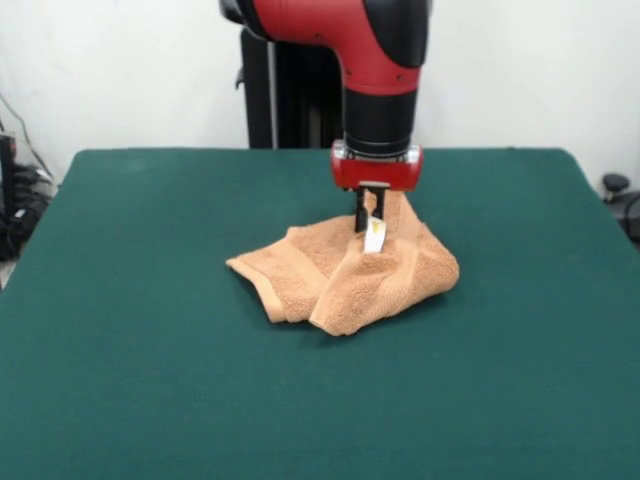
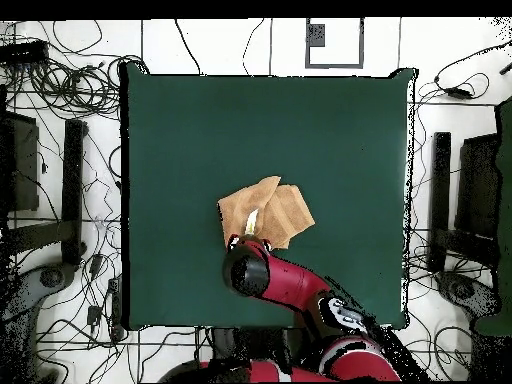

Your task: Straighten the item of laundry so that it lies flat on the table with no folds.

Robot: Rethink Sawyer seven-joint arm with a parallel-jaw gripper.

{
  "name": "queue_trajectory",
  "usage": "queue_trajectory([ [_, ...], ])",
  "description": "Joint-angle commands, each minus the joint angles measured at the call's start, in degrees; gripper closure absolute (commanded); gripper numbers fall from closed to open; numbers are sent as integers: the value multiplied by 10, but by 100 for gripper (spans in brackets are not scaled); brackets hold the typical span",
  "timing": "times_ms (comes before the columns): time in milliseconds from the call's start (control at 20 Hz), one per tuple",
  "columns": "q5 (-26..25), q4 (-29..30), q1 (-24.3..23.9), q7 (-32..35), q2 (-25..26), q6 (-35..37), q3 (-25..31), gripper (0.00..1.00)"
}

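Pinching a raised peak of the towel (image 1: 345, 275) beside its white tag (image 1: 375, 236), the hand (image 1: 372, 212) stands at mid-desk (image 1: 150, 350). Towel lies bunched and folded there. Soft, light terry will likely drape and sag; corners look best to grip.

The gripper's (image 1: 371, 215) fingertips are buried in a raised peak of the towel (image 1: 345, 275), so where they end cannot be seen. From overhead, the arm (image 2: 275, 282) covers the gripper and the towel's edge nearest the base. The towel's folds hide its underside and most of its border. The tag (image 1: 375, 236) on the towel is too small to read. In the front view, the table's (image 1: 120, 380) near edge and lower corners are cut off, as is the arm above its elbow.
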Motion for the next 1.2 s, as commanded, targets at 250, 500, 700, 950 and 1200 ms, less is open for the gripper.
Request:
queue_trajectory([
  [250, -7, -40, 23, 88, 26, -2, 44, 100],
  [500, 11, -39, 44, 100, 6, 10, 27, 100],
  [700, 28, -42, 70, 111, -4, 21, 10, 100],
  [950, 46, -51, 96, 121, -8, 33, -7, 100],
  [1200, 69, -59, 124, 131, -9, 34, -14, 100],
])
